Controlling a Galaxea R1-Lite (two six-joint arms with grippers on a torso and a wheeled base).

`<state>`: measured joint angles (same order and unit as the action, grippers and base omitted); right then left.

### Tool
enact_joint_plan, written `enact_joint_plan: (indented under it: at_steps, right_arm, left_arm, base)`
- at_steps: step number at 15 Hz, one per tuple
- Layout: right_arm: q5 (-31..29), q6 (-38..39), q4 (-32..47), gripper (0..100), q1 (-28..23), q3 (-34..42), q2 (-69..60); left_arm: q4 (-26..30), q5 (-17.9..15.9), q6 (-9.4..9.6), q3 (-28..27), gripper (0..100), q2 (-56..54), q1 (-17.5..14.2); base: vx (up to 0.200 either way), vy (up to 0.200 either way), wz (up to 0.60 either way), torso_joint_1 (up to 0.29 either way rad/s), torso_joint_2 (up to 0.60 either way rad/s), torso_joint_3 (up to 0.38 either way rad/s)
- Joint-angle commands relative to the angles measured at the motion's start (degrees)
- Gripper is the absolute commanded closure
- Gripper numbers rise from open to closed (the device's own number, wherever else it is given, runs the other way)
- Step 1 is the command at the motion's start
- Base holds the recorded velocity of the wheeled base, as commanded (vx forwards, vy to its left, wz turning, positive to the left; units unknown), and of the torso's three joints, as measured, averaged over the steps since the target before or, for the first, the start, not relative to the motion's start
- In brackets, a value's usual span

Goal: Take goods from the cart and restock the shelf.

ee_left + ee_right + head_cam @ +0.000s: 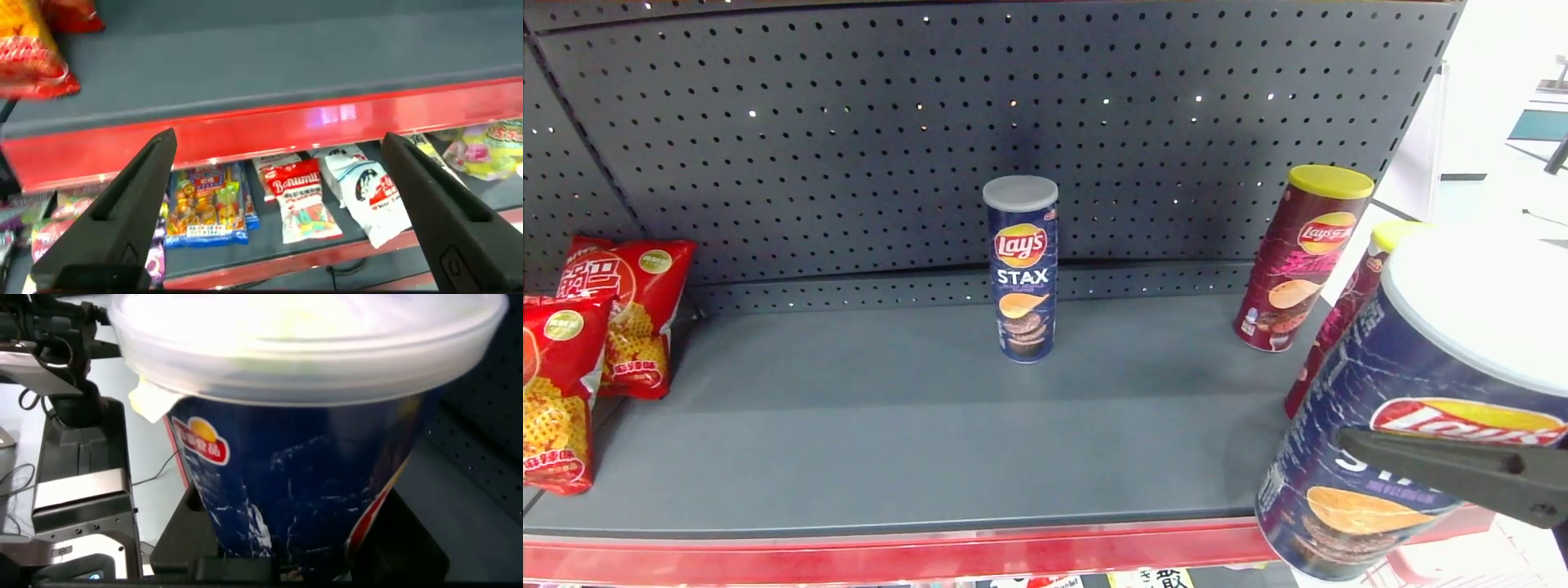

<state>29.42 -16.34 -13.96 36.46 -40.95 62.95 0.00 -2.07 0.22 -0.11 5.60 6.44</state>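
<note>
A blue chip can with a grey lid stands upright at the middle of the grey shelf. A second blue chip can with a clear lid hangs tilted in front of the shelf's front right corner, and my right gripper is shut on it. One dark finger crosses its label. The same can fills the right wrist view. My left gripper is open and holds nothing, below the shelf's red front edge.
A maroon can with a yellow lid stands at the shelf's right, and another maroon can is half hidden behind the held one. Red snack bags lean at the left. Packets lie on the lower shelf.
</note>
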Motion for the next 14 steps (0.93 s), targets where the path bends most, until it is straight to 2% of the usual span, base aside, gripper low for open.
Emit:
enact_joint_plan:
  at_steps: [1,2,3,4,5,6,7,8,9,10,11,12,14]
  right_arm:
    - [-0.1,0.1,0.0,100,0.0,-0.5,0.0]
    - [0.0,0.1,0.0,100,0.0,-1.3,0.2]
    - [0.0,0.2,0.0,100,0.0,-2.6,0.7]
    - [-0.1,0.4,0.0,100,0.1,-3.2,0.9]
    - [-0.1,0.7,0.0,100,0.1,-4.1,1.1]
    - [0.0,1.2,0.1,100,0.3,-4.8,1.3]
    - [0.0,2.1,0.0,100,0.3,-5.5,1.6]
    - [0.1,3.2,0.1,100,0.3,-5.8,1.7]
    - [0.1,3.9,0.1,100,0.3,-5.7,1.7]
    - [0.2,4.2,0.1,100,0.3,-5.3,1.7]
    - [0.2,4.2,0.1,100,0.4,-4.9,1.7]
    - [0.2,4.3,0.1,100,0.3,-4.2,1.7]
    - [0.2,4.6,0.1,100,0.2,-4.1,1.8]
  left_arm:
    - [-3.9,-0.8,1.36,-8.4,0,2.5,0.3]
    - [-4.7,-1.2,-1.89,-18.8,0,12.1,2.4]
    - [-4.8,-2.4,-4.53,-29.9,0,21.6,5.8]
    - [-4.9,-5.5,-4.44,-39.3,0,30.0,9.1]
    - [-5.2,-8.3,-3.65,-45.7,0,38.5,10.6]
    - [-7.5,-14.6,-0.04,-48.9,0,47.8,10.6]
    - [-11.2,-23.9,4.09,-48.8,0,56.5,9.1]
    - [-15.1,-32.6,9.10,-49.2,0,65.0,5.3]
    - [-18.8,-37.0,15.07,-51.2,0,73.8,3.3]
    - [-21.1,-38.2,18.33,-53.4,0,80.1,3.1]
    - [-21.6,-38.4,18.50,-54.2,0,82.7,3.1]
    - [-22.2,-39.1,18.50,-56.1,0,88.5,4.5]
    - [-23.6,-41.7,18.50,-61.7,0,95.9,4.8]
  base:
    - [0.000,0.000,0.00,0.000,0.00,0.000]
    - [0.000,0.000,0.00,0.000,0.00,0.000]
    - [0.000,0.000,0.00,0.000,0.00,0.000]
    - [0.000,0.000,0.00,0.000,0.00,0.000]
    - [0.000,0.000,0.00,0.000,0.00,0.000]
    - [0.000,0.000,0.00,0.000,0.00,0.000]
    - [0.000,0.000,0.00,0.000,0.00,0.000]
    - [0.000,0.000,0.00,0.000,0.00,0.000]
    - [0.000,0.000,0.00,0.000,0.00,0.000]
    - [0.000,0.000,0.00,0.000,0.00,0.000]
    - [0.000,0.000,0.00,0.000,0.00,0.000]
    - [0.000,0.000,0.00,0.000,0.00,0.000]
    - [0.000,0.000,0.00,0.000,0.00,0.000]
